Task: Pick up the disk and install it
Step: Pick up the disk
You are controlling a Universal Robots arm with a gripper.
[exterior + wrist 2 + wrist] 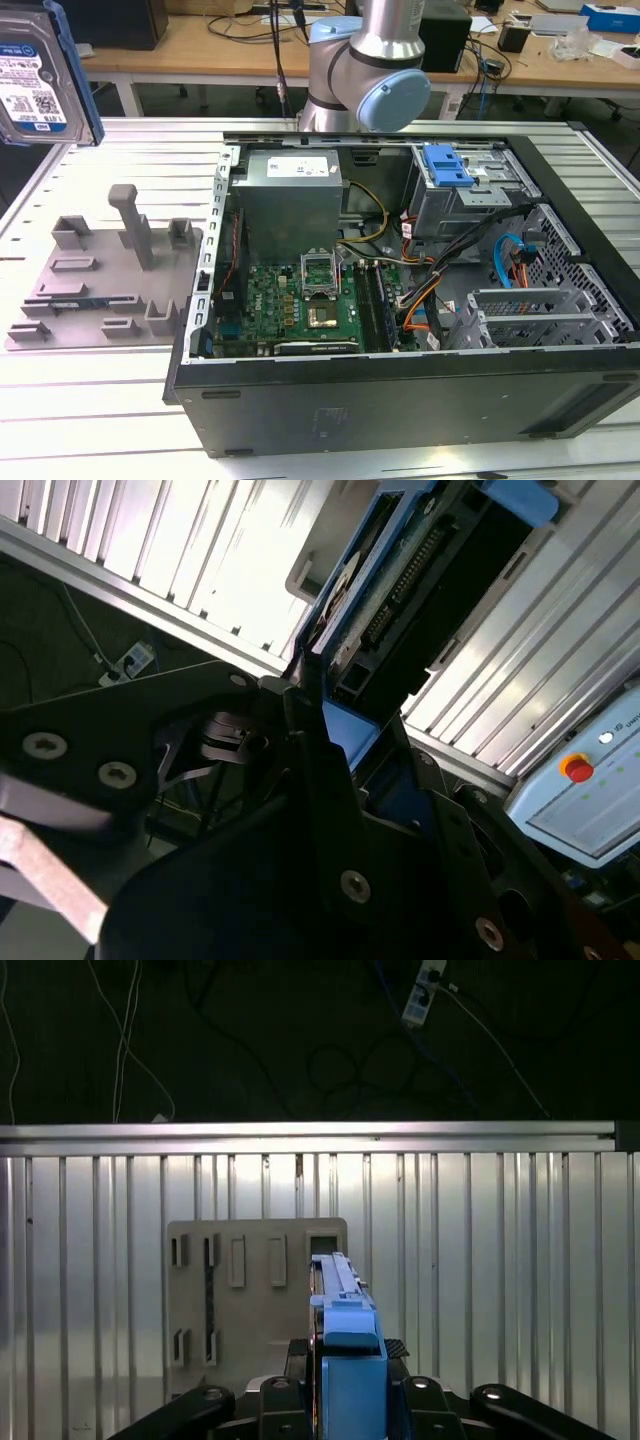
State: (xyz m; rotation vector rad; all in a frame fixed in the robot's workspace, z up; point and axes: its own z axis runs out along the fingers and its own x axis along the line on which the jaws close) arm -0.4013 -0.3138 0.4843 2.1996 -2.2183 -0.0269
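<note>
Exterior view first: the slatted metal table (100, 400) runs across the whole frame, and the open computer case (400, 400) lies on it, taking up the centre and right. My arm (370, 60) rises behind the case at the upper middle of the frame. Inside the case the grey power-supply box (290, 195) sits at the upper left, with the green motherboard (300, 300) just below it and the drive cage (470, 200) with its blue latch at the upper right. A grey fixture plate (100, 270) rests on the table at the exterior view's left, beside the case. The disk (40, 80) hangs at the upper left corner of the frame, label toward the camera, clear of the table and well apart from the case. In both wrist views my gripper (347, 1350) (325, 705) has its jaws clenched on the blue bracket at the end of the disk (335, 1280) (420, 590), which stands edge-on over the fixture plate (255, 1300) in the first wrist view.
</note>
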